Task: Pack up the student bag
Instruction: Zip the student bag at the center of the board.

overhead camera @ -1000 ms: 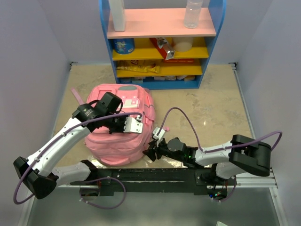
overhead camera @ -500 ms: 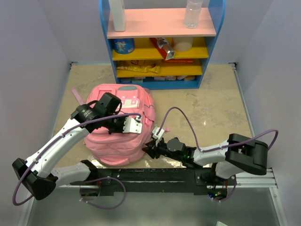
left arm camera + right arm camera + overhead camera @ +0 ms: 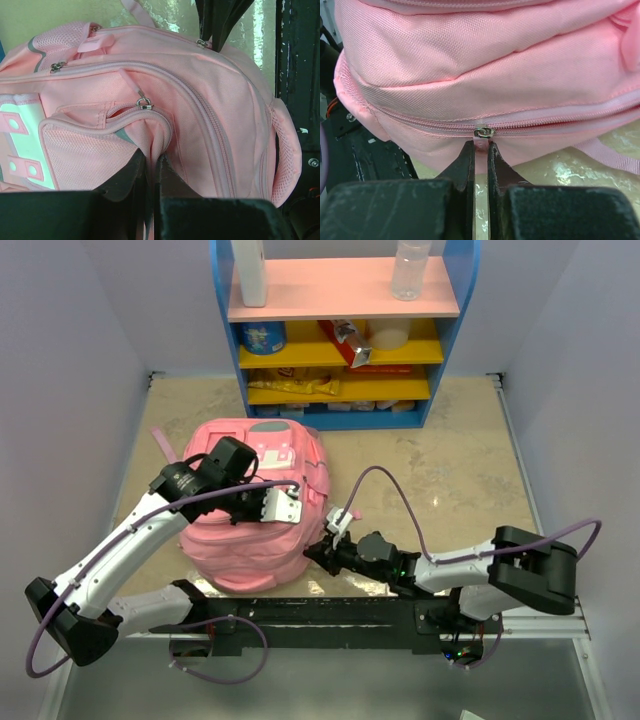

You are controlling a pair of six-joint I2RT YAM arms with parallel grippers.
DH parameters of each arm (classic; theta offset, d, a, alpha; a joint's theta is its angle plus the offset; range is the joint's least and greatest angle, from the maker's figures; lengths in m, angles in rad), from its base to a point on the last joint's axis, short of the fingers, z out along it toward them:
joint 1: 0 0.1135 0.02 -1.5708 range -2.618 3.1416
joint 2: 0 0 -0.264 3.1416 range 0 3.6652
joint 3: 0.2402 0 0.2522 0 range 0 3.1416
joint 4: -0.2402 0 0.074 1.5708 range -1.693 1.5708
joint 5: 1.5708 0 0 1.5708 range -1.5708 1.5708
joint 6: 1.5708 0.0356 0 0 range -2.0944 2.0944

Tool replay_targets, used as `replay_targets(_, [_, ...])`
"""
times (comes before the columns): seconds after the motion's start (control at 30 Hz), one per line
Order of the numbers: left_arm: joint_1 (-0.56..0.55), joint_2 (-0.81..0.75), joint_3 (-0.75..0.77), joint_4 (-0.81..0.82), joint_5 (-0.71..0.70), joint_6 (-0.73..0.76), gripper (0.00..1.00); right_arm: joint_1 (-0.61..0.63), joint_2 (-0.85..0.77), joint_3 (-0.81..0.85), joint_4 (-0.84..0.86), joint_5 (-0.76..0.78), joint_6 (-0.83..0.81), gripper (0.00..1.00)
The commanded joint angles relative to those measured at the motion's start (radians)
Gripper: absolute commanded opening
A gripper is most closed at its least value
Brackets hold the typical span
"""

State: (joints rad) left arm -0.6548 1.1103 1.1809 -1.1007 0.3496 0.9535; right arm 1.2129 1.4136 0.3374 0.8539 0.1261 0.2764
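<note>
As it lies flat, student bag [image 3: 240, 555], lengthwise toward shelf [image 3: 335, 292]

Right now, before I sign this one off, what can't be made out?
Contents of the student bag: fabric covers them in every view.
Right wrist: zip pull's tab, mostly hidden between the right gripper's fingers.
Left wrist: fold pinched by the left gripper, cut off by the gripper body.
Top: labels on the shelf, too small.

Left claw [image 3: 152, 161] and right claw [image 3: 481, 149] point toward each other, both pinched closed.
</note>
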Motion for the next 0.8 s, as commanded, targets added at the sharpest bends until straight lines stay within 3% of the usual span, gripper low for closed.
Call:
replay_targets(0.0, [0.000,-0.063,0.023,0.093,0.009,0.019,0.00,0.000,-0.125,-0.001,-0.076,0.101,0.040,0.00])
replay_targets(0.17, [0.001,-0.063,0.014,0.087,0.014,0.028,0.00,0.000,-0.197,0.002,-0.260,0.231,0.150,0.00])
replay_targets(0.33, [0.000,-0.063,0.014,0.058,0.034,0.045,0.00,-0.018,-0.130,0.057,-0.383,0.290,0.204,0.00])
replay_targets(0.77, [-0.002,-0.063,0.036,-0.083,0.112,0.140,0.00,-0.220,0.033,0.215,-0.374,0.173,0.100,0.00])
